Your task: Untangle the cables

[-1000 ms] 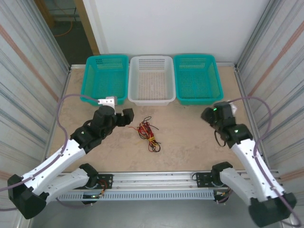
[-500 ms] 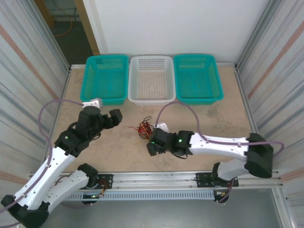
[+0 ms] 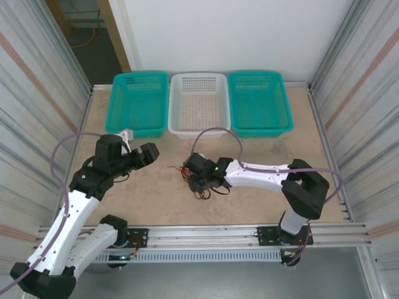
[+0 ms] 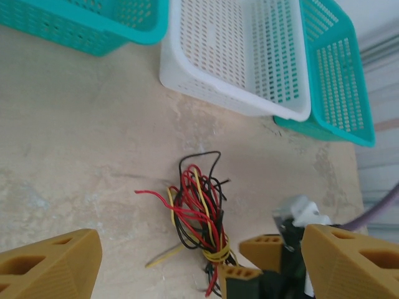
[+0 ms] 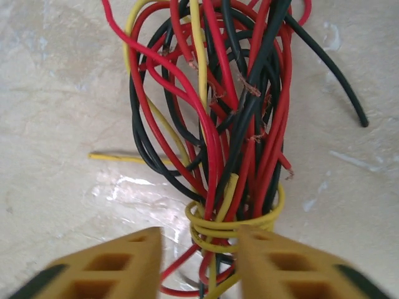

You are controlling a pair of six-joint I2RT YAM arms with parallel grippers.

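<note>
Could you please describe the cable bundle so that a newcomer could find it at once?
On the table, find the white basket between two teal baskets at the far edge. Just in front of it lie the cables, the right gripper straddling them: thin red, black and yellow wires, cinched by yellow loops.

Bright even overhead light, faint soft shadows, pale glare on desk, cables sharp, right tool blurred near lens.

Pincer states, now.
Left pincer: open, empty.
Right pincer: straddling the cables; whether clamped cannot be told.
</note>
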